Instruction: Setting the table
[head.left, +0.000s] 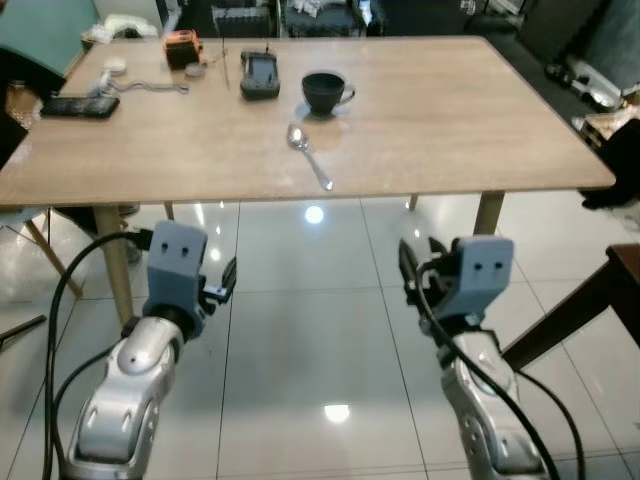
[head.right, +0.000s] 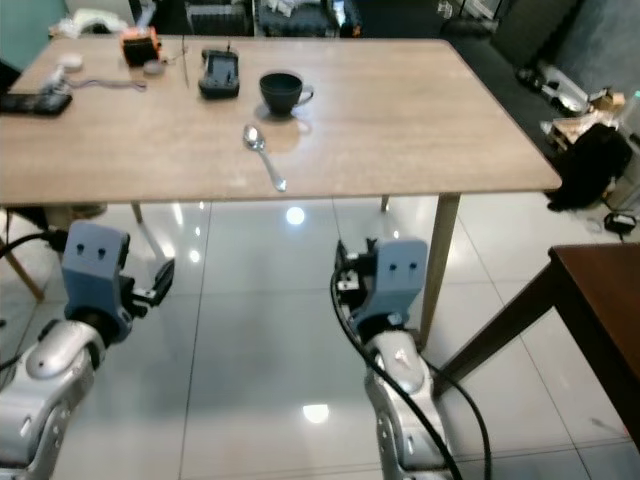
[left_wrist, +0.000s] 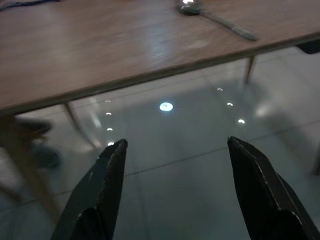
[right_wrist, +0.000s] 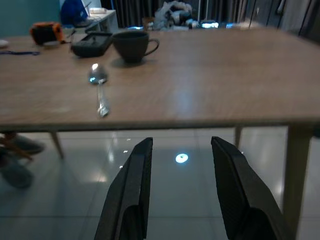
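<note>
1. Spoon (head.left: 309, 155) lies on the wooden table (head.left: 450, 120), near its front edge.
2. Left gripper (left_wrist: 175, 150) and right gripper (right_wrist: 181, 150) hang below that edge, fingers spread, holding nothing.
3. Dark cup (head.left: 325, 92) stands just beyond the spoon.

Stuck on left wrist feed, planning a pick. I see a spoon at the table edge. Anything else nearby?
Observer: A dark cup stands just beyond the spoon, handle toward the robot's right.
Operator: Is right claw free?
Observer: Yes, right claw is open, holding nothing, short of the table edge.
Operator: Clutter on far side?
Observer: A black handheld device beside the cup, an orange gadget further left.
</note>
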